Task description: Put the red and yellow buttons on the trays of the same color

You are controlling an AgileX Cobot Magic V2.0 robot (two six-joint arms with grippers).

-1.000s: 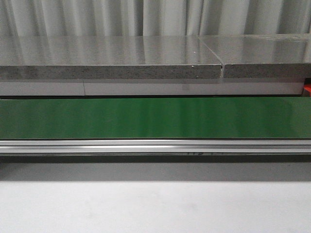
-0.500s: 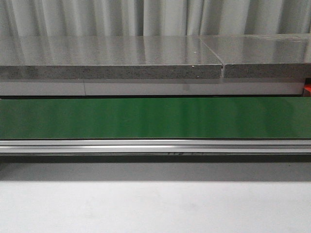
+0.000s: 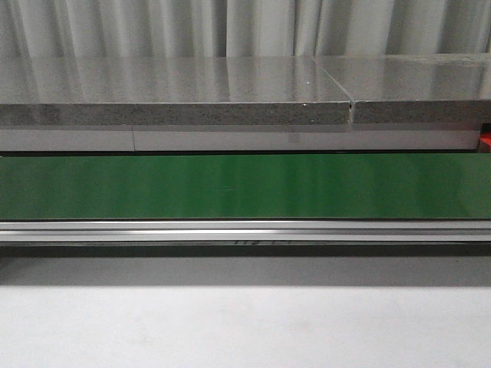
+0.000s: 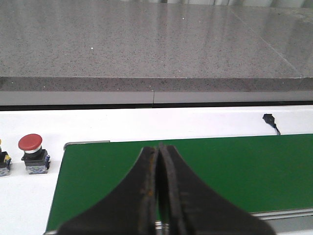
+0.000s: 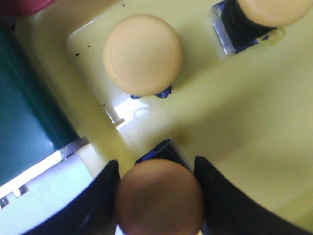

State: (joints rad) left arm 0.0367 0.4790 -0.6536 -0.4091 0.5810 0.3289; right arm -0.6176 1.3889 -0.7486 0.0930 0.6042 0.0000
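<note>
Right wrist view showed the right gripper (image 5: 159, 196) clamped on a yellow button (image 5: 159, 197) over the yellow tray (image 5: 254, 107), near two others. The left gripper (image 4: 158, 161) was pressed closed above the green belt (image 4: 234, 166); a red button (image 4: 32, 152) stood on the white counter (image 4: 146, 125).

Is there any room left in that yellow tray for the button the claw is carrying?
Yes, probably. The right claw holds a yellow button over the yellow tray. Bare tray floor lies between it and the two yellow buttons already inside. It is clear of those two. The green belt is also bare.
</note>
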